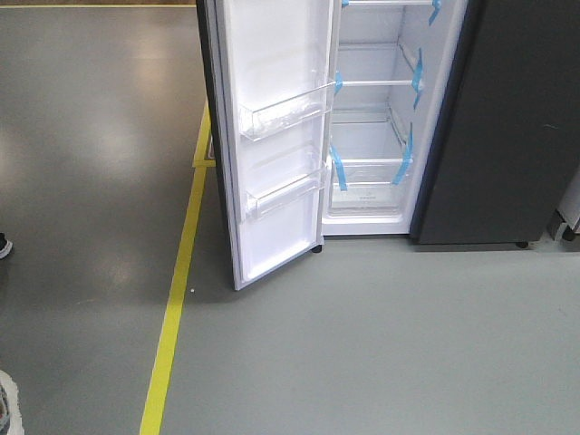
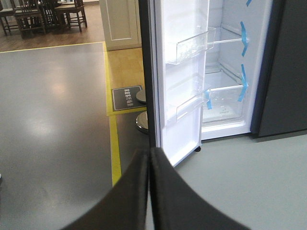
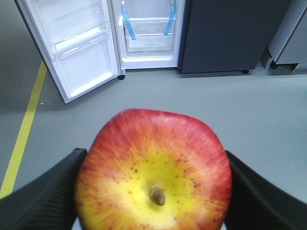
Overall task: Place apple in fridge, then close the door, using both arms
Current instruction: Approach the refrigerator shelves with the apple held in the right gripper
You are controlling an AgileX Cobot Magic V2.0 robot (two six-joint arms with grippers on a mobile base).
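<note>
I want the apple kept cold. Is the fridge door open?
Open. The door stands wide, showing white shelves inside the fridge.

1 apple (image 3: 153, 167), 1 fridge (image 1: 367, 136) w/ 1 door (image 1: 272, 54), 2 clear door bins (image 1: 283, 116), min. 4 blue tape strips (image 1: 404, 156), 1 yellow floor line (image 1: 177, 299), 1 dark grey cabinet (image 1: 507, 118), 2 grippers: left gripper (image 2: 149, 160) & right gripper (image 3: 153, 155)

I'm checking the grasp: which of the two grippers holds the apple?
The right gripper, closed on either side of the apple. The left gripper is pressed shut with nothing in it.
</note>
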